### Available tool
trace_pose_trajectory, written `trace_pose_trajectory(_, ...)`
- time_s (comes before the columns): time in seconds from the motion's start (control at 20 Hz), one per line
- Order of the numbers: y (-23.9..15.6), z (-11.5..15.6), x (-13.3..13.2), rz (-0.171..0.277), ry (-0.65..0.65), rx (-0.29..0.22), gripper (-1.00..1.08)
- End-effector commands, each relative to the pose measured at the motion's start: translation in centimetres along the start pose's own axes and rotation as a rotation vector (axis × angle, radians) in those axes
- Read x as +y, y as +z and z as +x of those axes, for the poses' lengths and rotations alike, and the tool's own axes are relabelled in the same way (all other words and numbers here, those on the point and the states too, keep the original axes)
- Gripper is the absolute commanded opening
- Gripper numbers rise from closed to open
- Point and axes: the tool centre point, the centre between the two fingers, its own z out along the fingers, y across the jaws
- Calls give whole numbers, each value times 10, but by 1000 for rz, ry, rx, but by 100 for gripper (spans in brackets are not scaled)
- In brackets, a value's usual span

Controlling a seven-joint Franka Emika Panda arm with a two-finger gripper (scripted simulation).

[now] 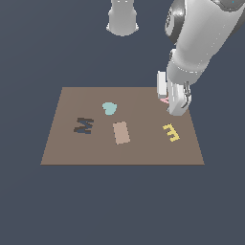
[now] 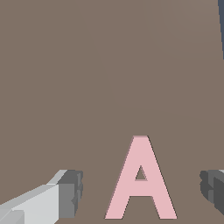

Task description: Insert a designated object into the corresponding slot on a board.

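The pink letter-A piece lies flat on the brown board. In the wrist view it sits between my gripper's two grey fingertips, with a gap on each side. The gripper is open and touches nothing. In the exterior view the gripper hangs low over the board's far corner on the exterior view's right. Only a sliver of the pink piece shows under it there. The A-shaped slot is in neither view.
On the board lie a dark M-shaped recess, a teal heart, a tan-pink rectangle and a yellow E piece. The arm's base stands beyond the board's far edge.
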Motion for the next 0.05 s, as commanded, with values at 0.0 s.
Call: trace_pose_trajectory(0.0, 0, 0, 0, 0, 0, 0, 100)
